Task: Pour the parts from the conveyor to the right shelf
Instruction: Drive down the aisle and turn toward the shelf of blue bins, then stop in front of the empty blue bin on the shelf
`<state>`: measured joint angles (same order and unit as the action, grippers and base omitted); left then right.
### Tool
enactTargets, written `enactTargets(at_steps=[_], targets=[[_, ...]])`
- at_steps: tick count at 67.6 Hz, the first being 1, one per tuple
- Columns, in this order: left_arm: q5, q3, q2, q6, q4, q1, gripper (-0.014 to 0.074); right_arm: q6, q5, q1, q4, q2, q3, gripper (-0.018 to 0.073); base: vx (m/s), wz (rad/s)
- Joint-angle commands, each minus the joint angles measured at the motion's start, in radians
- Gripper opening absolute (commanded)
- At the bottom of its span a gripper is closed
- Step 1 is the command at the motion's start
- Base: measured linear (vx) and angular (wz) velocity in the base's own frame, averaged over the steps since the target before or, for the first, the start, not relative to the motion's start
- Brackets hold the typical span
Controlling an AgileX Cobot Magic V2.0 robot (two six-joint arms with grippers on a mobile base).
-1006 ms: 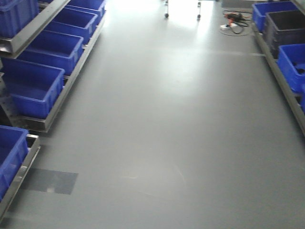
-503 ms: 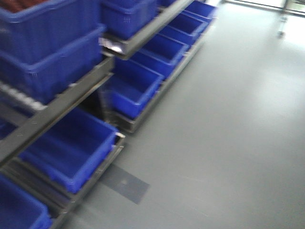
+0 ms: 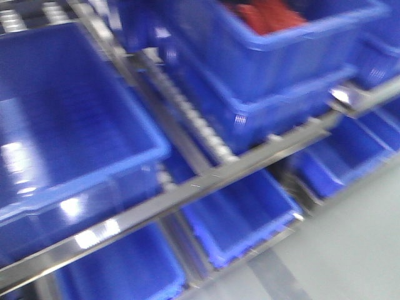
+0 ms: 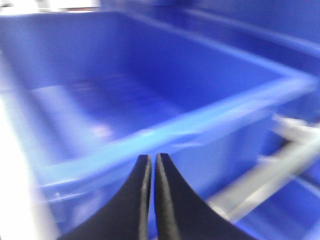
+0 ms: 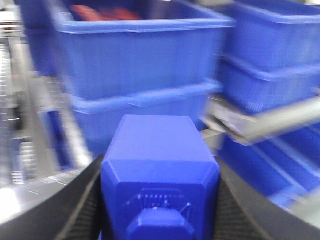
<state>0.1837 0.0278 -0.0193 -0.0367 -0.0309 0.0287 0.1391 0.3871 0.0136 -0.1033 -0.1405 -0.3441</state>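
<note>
In the right wrist view the part [image 5: 160, 145], a bright-blue block with a small knob facing the camera, sits between the black fingers of my right gripper [image 5: 160, 164], which is shut on it. It hangs in front of stacked blue bins [image 5: 145, 55] on the shelf [image 3: 250, 164], a silver rack with white roller lanes [image 3: 194, 119]. My left gripper [image 4: 151, 158] is shut with nothing in it, just before the rim of a large empty blue bin [image 4: 175, 125]. No conveyor other than the rack's roller lanes is in view. All views are motion-blurred.
The top bin [image 3: 294, 47] of a stack holds red items [image 3: 269, 15]. More blue bins [image 3: 237, 219] stand on the lower level. Grey floor [image 3: 350, 250] shows at the lower right. A metal rail [image 5: 260, 122] runs beside the right gripper.
The front view has swung from open floor between two racks to a close view of one rack's bins, which now fill the frame.
</note>
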Motion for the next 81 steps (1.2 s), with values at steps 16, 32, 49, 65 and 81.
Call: enactTargets(at_steps=[16, 32, 49, 65, 81], targets=[[-0.072, -0.019, -0.004, -0.007, 0.001, 0.005, -0.0006, 0.008, -0.080, -0.006, 0.002, -0.011, -0.025, -0.0009, 0.17, 0.87], [-0.072, -0.019, -0.004, -0.007, 0.001, 0.005, -0.0006, 0.008, -0.080, -0.006, 0.002, -0.011, -0.025, -0.0009, 0.13, 0.68], [-0.072, -0.019, -0.004, -0.007, 0.001, 0.005, -0.0006, 0.008, -0.080, -0.006, 0.002, -0.011, -0.025, -0.0009, 0.10, 0.38], [-0.072, -0.019, -0.004, -0.007, 0.001, 0.005, -0.0006, 0.008, -0.080, -0.006, 0.002, -0.011, -0.025, -0.0009, 0.07, 0.19], [-0.072, -0.019, -0.004, -0.007, 0.001, 0.005, -0.0006, 0.008, -0.080, -0.006, 0.002, -0.011, -0.025, -0.0009, 0.06, 0.03]])
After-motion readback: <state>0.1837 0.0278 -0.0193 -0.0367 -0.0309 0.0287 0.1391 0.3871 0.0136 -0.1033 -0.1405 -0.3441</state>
